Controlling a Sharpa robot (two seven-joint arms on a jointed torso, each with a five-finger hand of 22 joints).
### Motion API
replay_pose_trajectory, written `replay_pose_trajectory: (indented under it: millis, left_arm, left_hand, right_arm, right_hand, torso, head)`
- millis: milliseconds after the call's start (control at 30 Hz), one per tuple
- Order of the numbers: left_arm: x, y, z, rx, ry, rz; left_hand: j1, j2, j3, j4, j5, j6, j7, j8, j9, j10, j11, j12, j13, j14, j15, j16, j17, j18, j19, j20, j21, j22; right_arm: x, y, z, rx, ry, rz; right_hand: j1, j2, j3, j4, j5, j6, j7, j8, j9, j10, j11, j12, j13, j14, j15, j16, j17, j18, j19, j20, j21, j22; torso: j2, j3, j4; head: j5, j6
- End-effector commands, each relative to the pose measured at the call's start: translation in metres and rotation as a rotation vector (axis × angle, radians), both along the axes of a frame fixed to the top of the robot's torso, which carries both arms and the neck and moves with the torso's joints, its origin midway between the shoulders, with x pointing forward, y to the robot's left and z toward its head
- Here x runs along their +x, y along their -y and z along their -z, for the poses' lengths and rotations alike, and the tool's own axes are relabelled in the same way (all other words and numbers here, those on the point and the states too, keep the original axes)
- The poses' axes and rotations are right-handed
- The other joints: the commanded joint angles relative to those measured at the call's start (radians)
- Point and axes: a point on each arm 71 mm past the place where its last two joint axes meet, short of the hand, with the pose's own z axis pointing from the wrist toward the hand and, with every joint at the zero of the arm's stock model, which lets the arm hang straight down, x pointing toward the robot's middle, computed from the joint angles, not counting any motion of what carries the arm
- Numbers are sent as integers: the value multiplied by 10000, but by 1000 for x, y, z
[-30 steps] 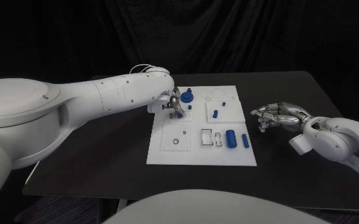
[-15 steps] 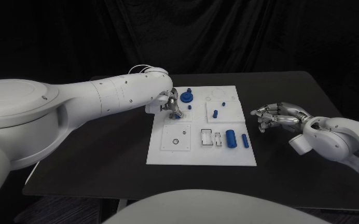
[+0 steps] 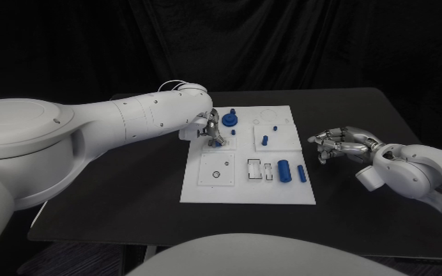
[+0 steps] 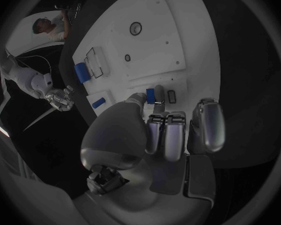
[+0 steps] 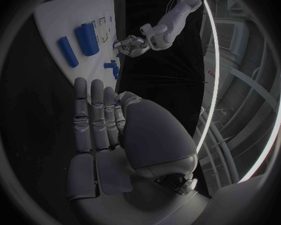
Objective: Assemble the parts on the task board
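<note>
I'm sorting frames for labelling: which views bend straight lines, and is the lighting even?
Head view: the board has straight edges and is bright against a dark table and curtain. Left wrist view: fisheye, the board's edges curve, and the left hand is dim. Right wrist view: fisheye too, with a bright curved streak of light beside the right hand.

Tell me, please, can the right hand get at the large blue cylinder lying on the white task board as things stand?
Probably yes. The large blue cylinder lies near the white task board's right side, the side facing the right hand. Only bare black table and a thinner blue rod lie between; the left hand works farther off.
</note>
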Motion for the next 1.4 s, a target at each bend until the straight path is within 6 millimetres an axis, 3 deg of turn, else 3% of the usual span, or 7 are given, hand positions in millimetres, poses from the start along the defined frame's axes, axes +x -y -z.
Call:
replay_pose_trajectory:
  millis: [33,333,467,600,967,1167,1400]
  left_arm:
    - [-1,1,3,-73,-10,-65]
    - [0,1,5,-185,268,-293]
    - [1,1,6,-208,351,-377]
    - [1,0,7,-220,436,-467]
    - [2,-1,10,-208,481,-593]
    - [1,-2,12,-198,483,-645]
    - [1,-5,14,-178,474,-708]
  left_hand:
    - [31,-68,66,9,-41,-62,21,-56,-15,1039,59,-6,2610,1025,56,27,2635,136,-86,-5,-52,1738]
    - [0,-61,141,33,-195,-65,40,-74,-22,1039,78,-6,2610,1025,74,27,2635,143,-108,11,-86,1729]
    - [-102,-76,218,41,-544,-102,72,-108,-28,1039,108,-6,2610,1025,101,27,2635,150,-133,39,-125,1721]
    - [-352,-55,242,54,-1322,-158,129,-173,-47,1039,160,-6,2610,1025,149,27,2635,158,-155,81,-165,1711]
    - [-720,-38,148,58,-1793,-297,217,-272,-76,1039,242,-6,2610,1025,220,27,2635,199,-269,145,-347,1656]
    - [-1317,34,-123,69,-2882,-423,322,-372,-109,1039,339,-6,2610,1025,304,27,2635,208,-300,223,-394,1644]
    - [-1718,136,-345,74,-3291,-579,394,-483,-148,1039,407,-6,2610,1025,368,27,2635,228,-354,286,-476,1620]
  right_arm:
    - [-2,-1,2,4,-206,-128]
    - [-2,-1,2,6,-223,-140]
    - [-3,-1,2,3,-246,-147]
    - [-3,-1,3,4,-274,-159]
    - [-4,-1,4,0,-326,-172]
    - [-4,-1,4,1,-352,-189]
    - [-5,-1,5,0,-403,-215]
  right_hand:
    - [84,-44,66,0,44,-63,8,52,-17,-70,7,43,-9,-93,-9,58,-8,157,-75,7,34,9]
    - [81,-37,73,5,43,-63,10,56,-18,-74,10,45,-13,-98,-7,60,-14,156,-80,8,36,13]
    - [78,-22,84,13,41,-66,12,59,-20,-77,12,47,-18,-103,-4,63,-20,155,-85,10,38,17]
    - [63,-5,93,33,29,-72,17,64,-23,-80,18,53,-24,-109,1,68,-29,154,-93,14,40,23]
    - [41,5,99,56,4,-80,21,71,-27,-83,23,62,-33,-115,7,78,-41,152,-104,19,43,31]
    - [-26,22,98,111,-86,-96,26,91,-36,-90,31,86,-51,-125,19,104,-67,151,-124,32,46,43]
    - [-42,24,97,121,-108,-100,27,96,-38,-92,33,92,-56,-127,21,111,-73,152,-128,35,47,45]
  torso:
    - [4,-1,-4]
    - [0,2,0]
    - [3,1,-1]
    - [4,0,-4]
    - [4,3,0]
    - [-1,0,-2]
    - [8,2,0]
  head:
    - [-11,0]
    - [-14,0]
    - [-7,0]
    - [7,0]
    - [7,0]
    - [15,0]
    - [25,0]
